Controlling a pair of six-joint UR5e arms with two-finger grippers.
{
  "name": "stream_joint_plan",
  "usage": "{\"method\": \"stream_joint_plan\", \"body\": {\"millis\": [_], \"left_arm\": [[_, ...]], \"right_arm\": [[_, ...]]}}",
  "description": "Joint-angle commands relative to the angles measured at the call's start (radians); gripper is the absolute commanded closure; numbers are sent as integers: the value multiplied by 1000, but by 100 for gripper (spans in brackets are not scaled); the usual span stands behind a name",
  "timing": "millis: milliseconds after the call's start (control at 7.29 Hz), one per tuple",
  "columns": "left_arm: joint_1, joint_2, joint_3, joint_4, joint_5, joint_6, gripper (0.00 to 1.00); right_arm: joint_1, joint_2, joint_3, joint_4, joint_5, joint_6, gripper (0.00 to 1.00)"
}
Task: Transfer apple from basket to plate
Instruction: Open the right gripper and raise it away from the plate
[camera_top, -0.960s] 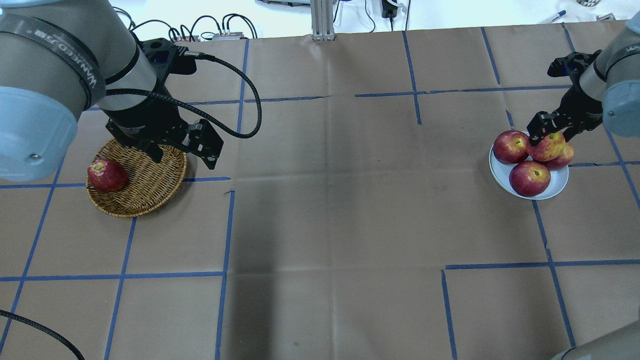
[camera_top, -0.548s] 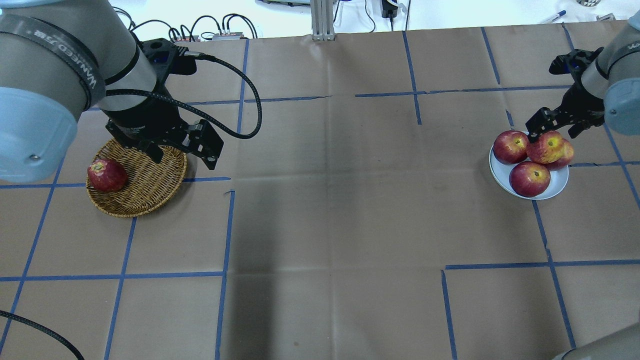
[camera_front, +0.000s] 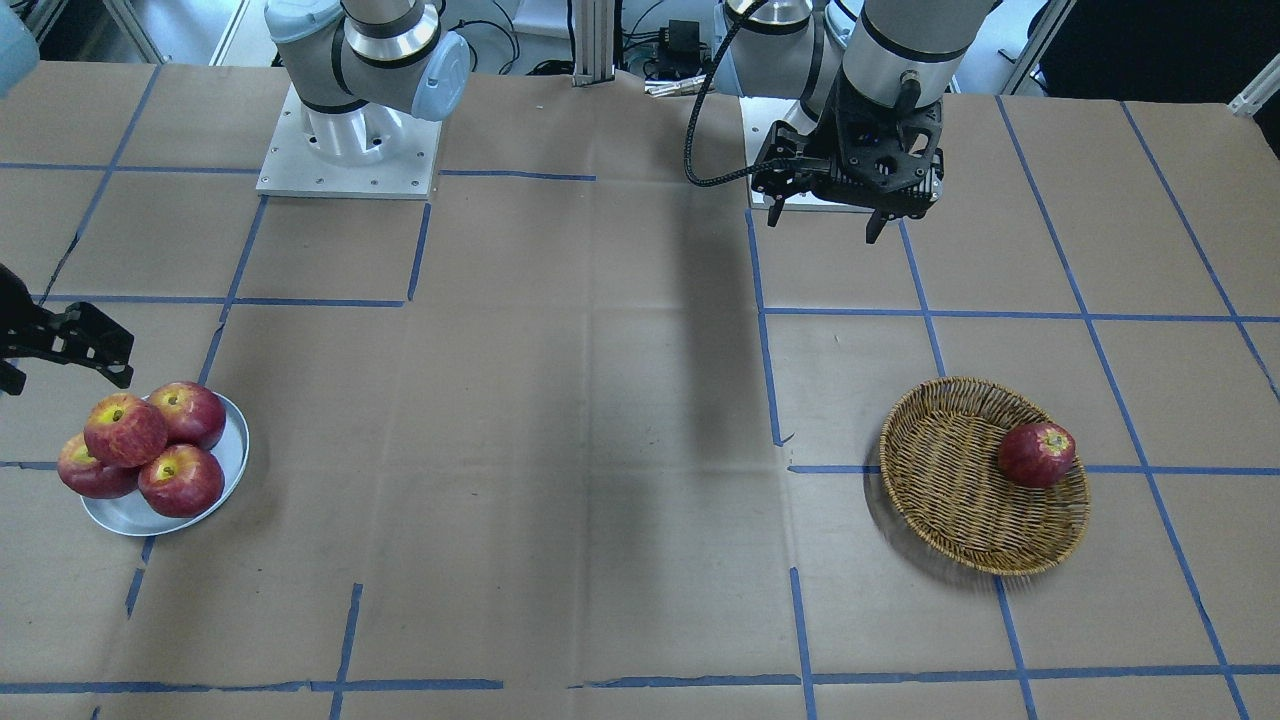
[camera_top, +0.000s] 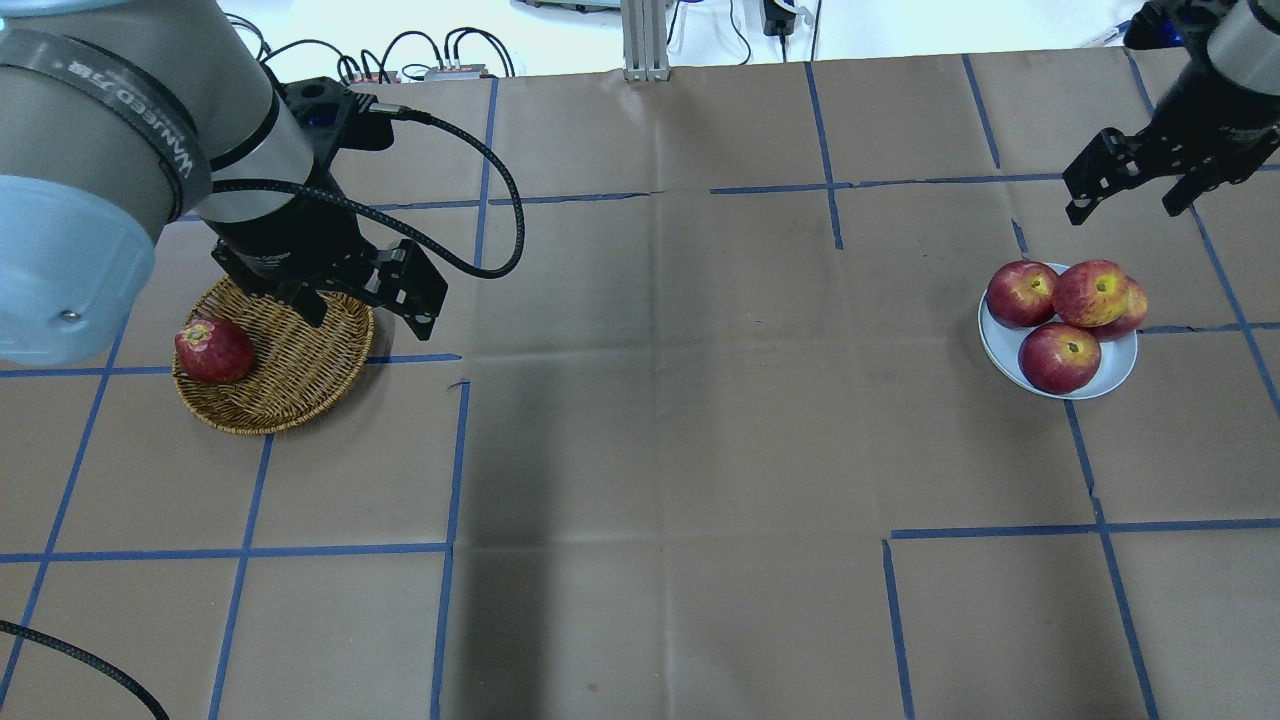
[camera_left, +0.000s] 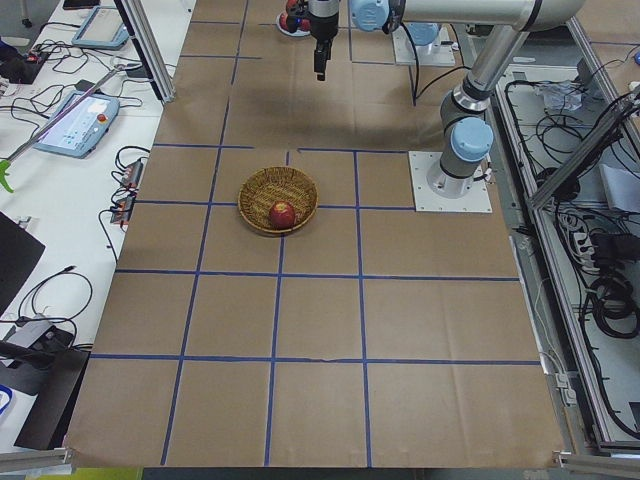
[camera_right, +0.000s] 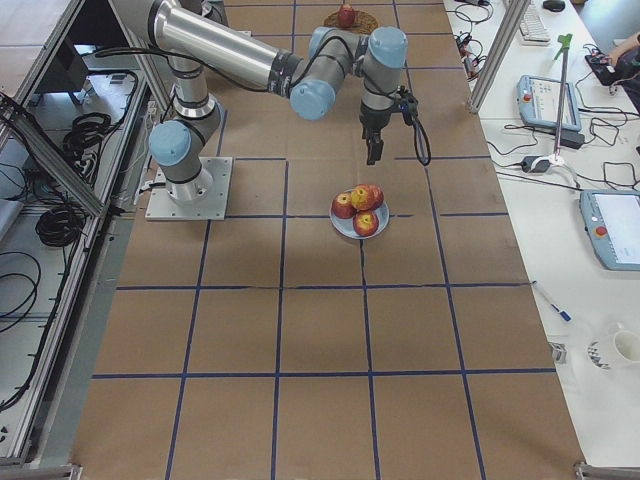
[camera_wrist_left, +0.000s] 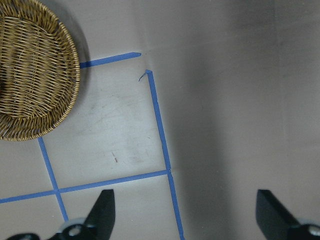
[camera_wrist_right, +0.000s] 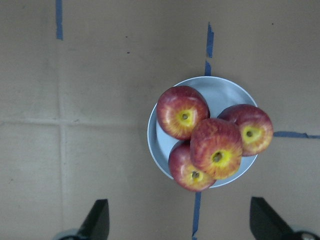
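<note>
The pale streaky apple lies on top of three darker apples on the silver plate. It also shows in the right wrist view and the front view. My right gripper is open and empty, raised above and beyond the plate. The wicker basket at the left holds one dark red apple. My left gripper is open and empty, high over the table beside the basket.
Brown paper with blue tape lines covers the table. A cable loops off the left wrist. The left arm's large body hides part of the basket in the overhead view.
The right gripper has let go of the streaky apple, which stays on the pile, and has lifted up and away toward the table's far side. The left arm has not moved.
</note>
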Motion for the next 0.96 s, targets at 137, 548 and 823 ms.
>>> {"method": "stream_joint_plan", "body": {"millis": [137, 548, 823], "left_arm": [[0, 0, 1, 0, 0, 0, 1], [0, 0, 1, 0, 0, 2, 1], [0, -2, 2, 0, 0, 0, 1]], "right_arm": [[239, -118, -5, 92, -11, 269, 0], [308, -133, 47, 114, -5, 325, 0], [304, -150, 44, 144, -11, 324, 0]]}}
